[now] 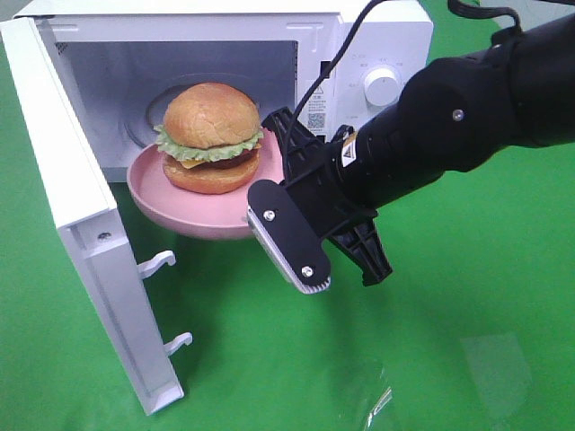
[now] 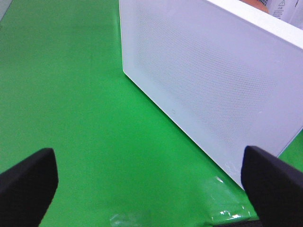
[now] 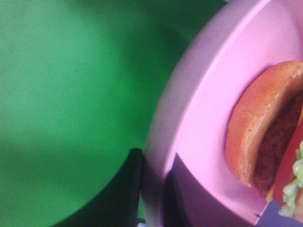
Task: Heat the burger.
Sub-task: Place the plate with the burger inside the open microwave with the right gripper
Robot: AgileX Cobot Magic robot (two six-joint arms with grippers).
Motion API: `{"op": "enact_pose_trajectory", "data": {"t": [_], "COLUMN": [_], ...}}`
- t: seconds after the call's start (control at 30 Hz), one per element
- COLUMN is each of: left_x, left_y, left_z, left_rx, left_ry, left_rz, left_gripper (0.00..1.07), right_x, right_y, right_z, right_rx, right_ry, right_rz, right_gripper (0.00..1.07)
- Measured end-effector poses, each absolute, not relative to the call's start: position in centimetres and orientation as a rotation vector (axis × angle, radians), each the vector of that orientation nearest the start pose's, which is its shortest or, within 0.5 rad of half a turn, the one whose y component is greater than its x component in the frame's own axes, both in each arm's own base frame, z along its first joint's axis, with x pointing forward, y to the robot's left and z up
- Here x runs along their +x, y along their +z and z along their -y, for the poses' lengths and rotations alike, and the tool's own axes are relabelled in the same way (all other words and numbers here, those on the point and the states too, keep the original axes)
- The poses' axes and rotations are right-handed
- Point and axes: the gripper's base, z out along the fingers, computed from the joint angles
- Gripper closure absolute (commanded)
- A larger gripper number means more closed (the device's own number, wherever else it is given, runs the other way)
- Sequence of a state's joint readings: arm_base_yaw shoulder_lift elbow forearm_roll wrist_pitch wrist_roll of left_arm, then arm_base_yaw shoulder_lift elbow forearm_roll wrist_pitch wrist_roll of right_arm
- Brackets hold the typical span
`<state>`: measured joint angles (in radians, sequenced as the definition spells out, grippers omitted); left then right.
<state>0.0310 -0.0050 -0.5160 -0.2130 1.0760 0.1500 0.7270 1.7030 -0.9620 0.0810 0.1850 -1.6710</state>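
Observation:
The burger (image 1: 211,135), with golden buns, green lettuce and a dark patty, sits on a round pink plate (image 1: 171,211). My right gripper (image 1: 263,166) is shut on the plate's right rim and holds it at the mouth of the open white microwave (image 1: 359,54), partly inside the cavity. In the right wrist view the gripper (image 3: 154,194) clamps the plate rim (image 3: 203,118), with the burger (image 3: 255,132) close by. My left gripper (image 2: 151,189) is open and empty above the green cloth, facing the outside of the microwave door (image 2: 213,80). It is out of the exterior view.
The microwave door (image 1: 81,206) stands swung wide open to the left, its latch hooks (image 1: 162,262) pointing inward. The control dial (image 1: 382,87) is on the right panel. Green cloth (image 1: 449,341) covers the table, with a clear plastic patch (image 1: 377,395) near the front.

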Motion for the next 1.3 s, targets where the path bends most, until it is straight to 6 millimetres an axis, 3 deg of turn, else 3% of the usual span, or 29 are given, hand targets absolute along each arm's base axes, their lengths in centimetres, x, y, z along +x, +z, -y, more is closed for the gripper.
{"op": "enact_pose_trajectory", "data": {"t": [0.2,0.47,0.83,1.13,1.3], "left_x": [-0.9,-0.9,-0.9,-0.9,-0.9], "left_y": [28.2,28.2,28.2,28.2,28.2], "left_z": [1.7,1.7,1.7,1.7,1.7], "left_rx": [0.135,0.135,0.135,0.135,0.135], "left_ry": [-0.14,-0.14,-0.14,-0.14,-0.14], "left_rz": [-2.019,-2.019,-2.019,-2.019,-2.019], "left_gripper": [0.09,0.09,0.09,0.09,0.09], "right_x": [27.6,28.0,28.2,29.0,29.7], "right_y": [20.3,21.0,20.8,18.9,19.3], "right_z": [-24.5,-24.7,-25.0,-25.0,-25.4], "right_rx": [-2.196,-2.178,-2.157,-2.17,-2.148], "right_ry": [-0.404,-0.431,-0.437,-0.416,-0.42], "right_rz": [-0.986,-0.968,-0.96,-1.02,-1.025], "right_gripper": [1.07,1.07,1.07,1.07,1.07]}}
